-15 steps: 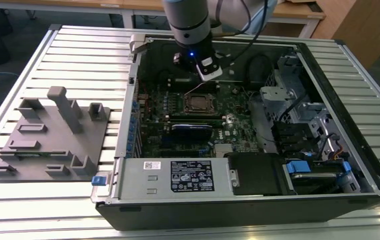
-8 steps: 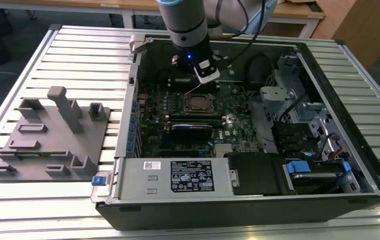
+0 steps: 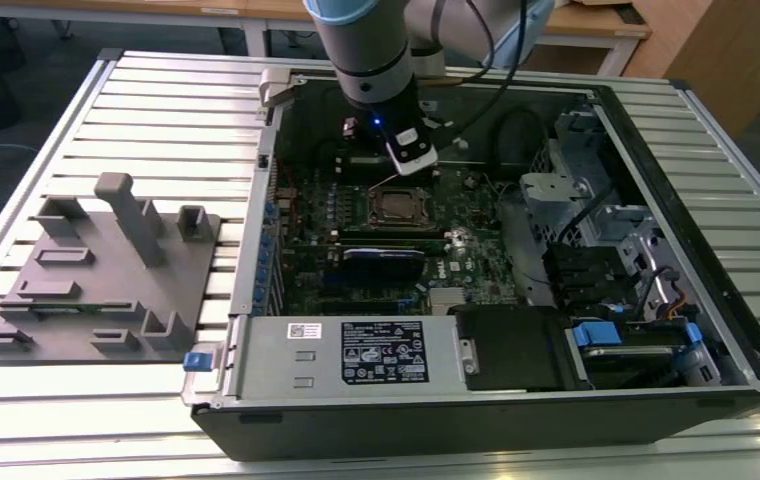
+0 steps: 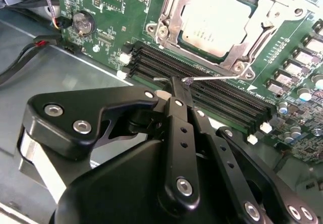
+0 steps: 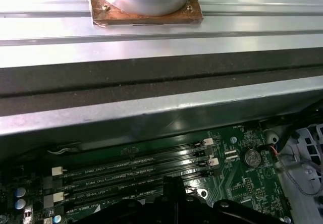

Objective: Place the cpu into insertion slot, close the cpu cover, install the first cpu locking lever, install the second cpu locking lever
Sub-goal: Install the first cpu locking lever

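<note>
A dull silver-grey square cpu (image 4: 216, 22) is seated in the shiny-rimmed square insertion slot (image 3: 395, 207) of the green motherboard (image 4: 113, 12), with the thin shiny metal cpu cover (image 4: 255, 24) closed around it. In the second wrist view, a thin metal locking lever (image 4: 212, 77) lies just beside the socket at six o'clock, above the long black memory slots (image 4: 202, 82). The black gripper (image 4: 175, 89) appears pressed together at the lever's hooked end, though the tips are partly hidden. In the exterior view, the gripper stands at twelve o'clock from the socket, inside the open computer case (image 3: 700, 330).
</note>
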### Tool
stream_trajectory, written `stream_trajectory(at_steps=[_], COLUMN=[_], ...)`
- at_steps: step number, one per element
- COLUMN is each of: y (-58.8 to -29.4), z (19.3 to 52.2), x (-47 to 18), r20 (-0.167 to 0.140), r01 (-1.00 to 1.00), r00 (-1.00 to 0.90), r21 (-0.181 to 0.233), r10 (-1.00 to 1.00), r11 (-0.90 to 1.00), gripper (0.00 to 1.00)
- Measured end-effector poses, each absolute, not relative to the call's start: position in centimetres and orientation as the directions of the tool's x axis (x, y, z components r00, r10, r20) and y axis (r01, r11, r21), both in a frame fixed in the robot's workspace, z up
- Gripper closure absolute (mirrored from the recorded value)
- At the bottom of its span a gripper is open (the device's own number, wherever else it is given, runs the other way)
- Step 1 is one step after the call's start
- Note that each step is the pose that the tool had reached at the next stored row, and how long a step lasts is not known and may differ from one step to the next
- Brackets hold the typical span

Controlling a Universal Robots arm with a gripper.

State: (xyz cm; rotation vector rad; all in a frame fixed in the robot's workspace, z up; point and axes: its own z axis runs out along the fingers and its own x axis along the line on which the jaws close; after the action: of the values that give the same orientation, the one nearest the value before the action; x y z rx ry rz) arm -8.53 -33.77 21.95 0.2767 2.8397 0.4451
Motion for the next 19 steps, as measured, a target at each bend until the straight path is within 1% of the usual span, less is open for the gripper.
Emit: stream_trajectory(at_steps=[4, 19], y=[-33.8, -33.8], z=[21.9, 19.8], x=[-8.5, -8.6], r20=[-0.218, -0.221], r01=[0.147, 0.146], r00=[-0.950, -0.949], r21=[0.323, 0.323], r10=[0.224, 0.224], r11=[0.935, 0.935], gripper=[0.90, 0.90])
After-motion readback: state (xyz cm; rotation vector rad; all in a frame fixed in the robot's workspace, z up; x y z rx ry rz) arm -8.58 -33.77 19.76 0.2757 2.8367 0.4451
